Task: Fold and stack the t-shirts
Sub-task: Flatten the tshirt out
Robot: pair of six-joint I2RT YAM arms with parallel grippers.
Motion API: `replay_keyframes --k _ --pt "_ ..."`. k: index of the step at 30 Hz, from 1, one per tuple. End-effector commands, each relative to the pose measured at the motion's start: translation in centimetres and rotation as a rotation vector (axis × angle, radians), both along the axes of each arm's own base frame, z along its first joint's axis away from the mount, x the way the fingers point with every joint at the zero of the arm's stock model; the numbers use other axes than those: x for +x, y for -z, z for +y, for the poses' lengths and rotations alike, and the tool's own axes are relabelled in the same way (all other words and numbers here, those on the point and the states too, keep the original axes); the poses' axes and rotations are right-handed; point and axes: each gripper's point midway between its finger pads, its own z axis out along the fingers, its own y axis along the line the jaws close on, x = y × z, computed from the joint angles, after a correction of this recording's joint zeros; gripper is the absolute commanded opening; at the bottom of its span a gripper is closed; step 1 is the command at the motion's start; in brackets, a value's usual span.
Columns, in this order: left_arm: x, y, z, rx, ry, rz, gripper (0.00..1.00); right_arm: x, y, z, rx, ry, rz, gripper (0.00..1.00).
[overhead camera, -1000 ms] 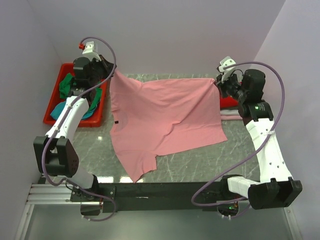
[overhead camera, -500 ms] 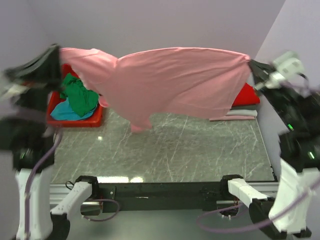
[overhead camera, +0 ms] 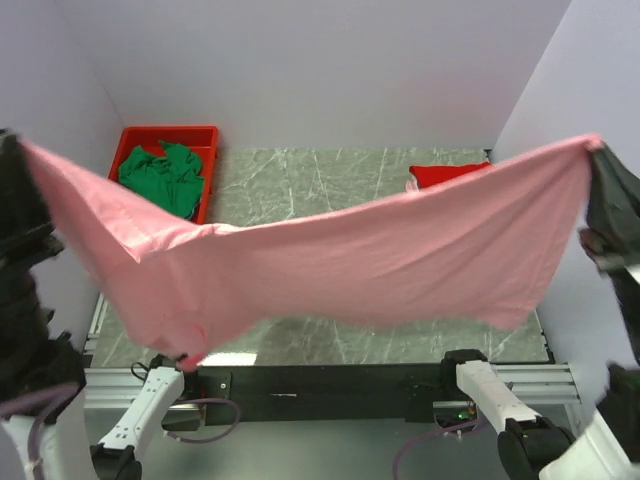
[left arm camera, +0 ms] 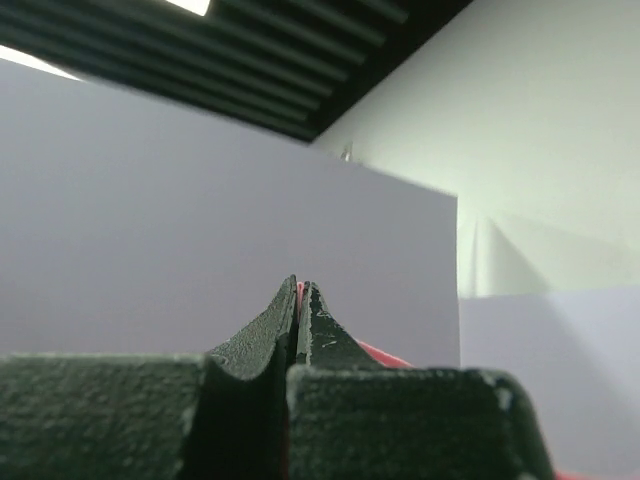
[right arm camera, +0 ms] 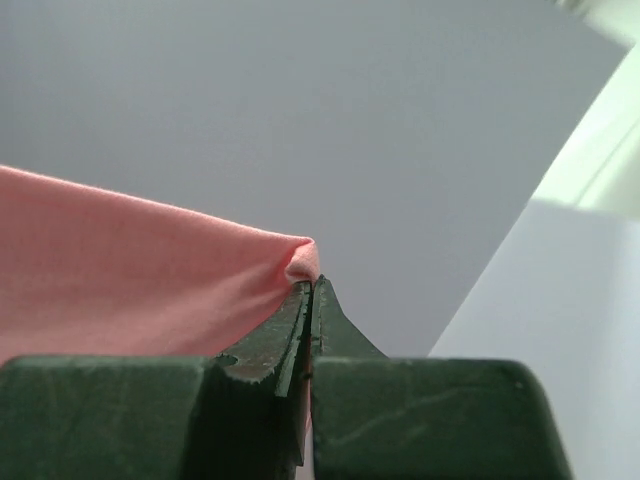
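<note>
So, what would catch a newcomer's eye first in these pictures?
The salmon pink t-shirt hangs stretched wide in the air above the table, between the left claw and the right claw, each shut on an end of it. After that, the red bin at the far left with a green t-shirt in it, and a red t-shirt at the far right.

Top view looks steeply down on the tabletop [overhead camera: 330, 180] from above its near edge. Wrist views sit close behind the left hand [left arm camera: 299, 300] and right hand [right arm camera: 309, 296], facing away above the tabletop; all share the pink t-shirt [overhead camera: 330, 260].
</note>
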Motion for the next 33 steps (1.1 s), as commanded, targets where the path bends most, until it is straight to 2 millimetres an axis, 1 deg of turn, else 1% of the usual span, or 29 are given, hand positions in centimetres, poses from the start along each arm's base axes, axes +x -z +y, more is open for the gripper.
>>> replay_keyframes --k 1,2,3,4,5,6,7,8,9,10,11,12,13,14,15,16,17,18,19,20,21,23,24,28,31,33 --pt "9.2 3.9 -1.0 0.019 0.018 0.213 0.01 8.4 5.2 -0.3 0.036 0.026 0.213 0.0" --pt "10.7 5.0 -1.2 0.021 0.025 0.248 0.01 9.5 6.5 -0.1 0.03 0.02 0.243 0.0" --pt "14.4 7.8 -1.6 0.029 0.03 0.336 0.01 12.2 9.4 0.1 0.028 0.017 0.316 0.0" --pt "16.0 9.1 -1.8 0.032 0.034 0.368 0.01 12.9 10.9 0.3 0.025 0.008 0.338 0.0" --pt "19.4 12.6 -2.1 0.04 0.036 0.459 0.01 14.1 12.5 0.4 0.024 0.003 0.371 0.0" --pt "22.0 15.0 -2.3 0.045 0.037 0.522 0.01 16.6 16.3 0.6 0.015 0.002 0.454 0.0" --pt "23.7 16.5 -2.5 0.043 0.042 0.548 0.01 17.9 18.4 0.9 0.007 -0.009 0.495 0.0" --pt "26.5 20.8 -2.7 0.046 0.043 0.639 0.01 19.2 20.5 1.1 0.007 -0.015 0.536 0.0" --pt "29.5 23.9 -3.0 0.055 0.047 0.713 0.01 21.2 25.5 1.3 -0.002 -0.019 0.64 0.0" --pt "31.3 26.5 -3.3 0.057 0.059 0.768 0.01 22.6 26.9 1.5 -0.006 -0.025 0.638 0.0" --pt "34.7 31.4 -3.6 0.057 0.064 0.873 0.01 23.7 29.0 1.6 -0.006 -0.031 0.665 0.0" --pt "36.3 33.8 -4.0 0.063 0.08 0.924 0.01 25.7 32.8 1.7 -0.001 -0.03 0.711 0.0" --pt "37.8 36.2 -4.3 0.061 0.095 0.973 0.01 26.7 34.7 1.7 -0.001 -0.028 0.737 0.0" --pt "40.7 40.6 -4.9 0.068 0.114 1.067 0.01 27.6 36.5 1.7 0.001 -0.025 0.764 0.0" --pt "42.1 42.8 -5.2 0.068 0.125 1.12 0.01 29.5 39.8 1.7 0.011 -0.018 0.819 0.0" --pt "43.5 44.9 -5.3 0.059 0.138 1.172 0.01 30.5 41.5 1.7 0.008 -0.015 0.849 0.0" --pt "46.1 48.5 -6.0 0.075 0.166 1.26 0.01 31.4 43.0 1.5 0.012 -0.001 0.877 0.0" --pt "47.2 50.1 -6.1 0.085 0.168 1.307 0.01 33.1 45.7 1.5 0.005 0.003 0.935 0.0" --pt "48.3 51.9 -6.3 0.091 0.173 1.356 0.01 33.8 47.0 1.5 -0.004 0.007 0.971 0.0" --pt "50.5 53.6 -6.4 0.088 0.169 1.398 0.01 34.4 48.1 1.5 -0.012 0.006 1.003 0.0" --pt "50.9 55.3 -6.4 0.092 0.166 1.453 0.01 35.4 49.8 1.5 -0.027 0.012 1.054 0.0" --pt "52.4 56.7 -6.3 0.099 0.15 1.486 0.0 36.1 50.9 1.5 -0.037 0.015 1.096 0.0" --pt "52.7 57.0 -6.1 0.097 0.138 1.495 0.01 36.6 51.3 1.3 -0.046 0.019 1.11 0.0" --pt "53.4 57.6 -5.6 0.107 0.119 1.507 0.01 37.2 51.1 0.9 -0.048 0.045 1.107 0.0" --pt "53.6 57.6 -5.2 0.112 0.123 1.508 0.0 37.8 50.9 0.7 -0.047 0.054 1.113 0.0" --pt "53.8 57.2 -5.2 0.116 0.126 1.5 0.01 38.5 50.5 0.8 -0.045 0.053 1.108 0.0"
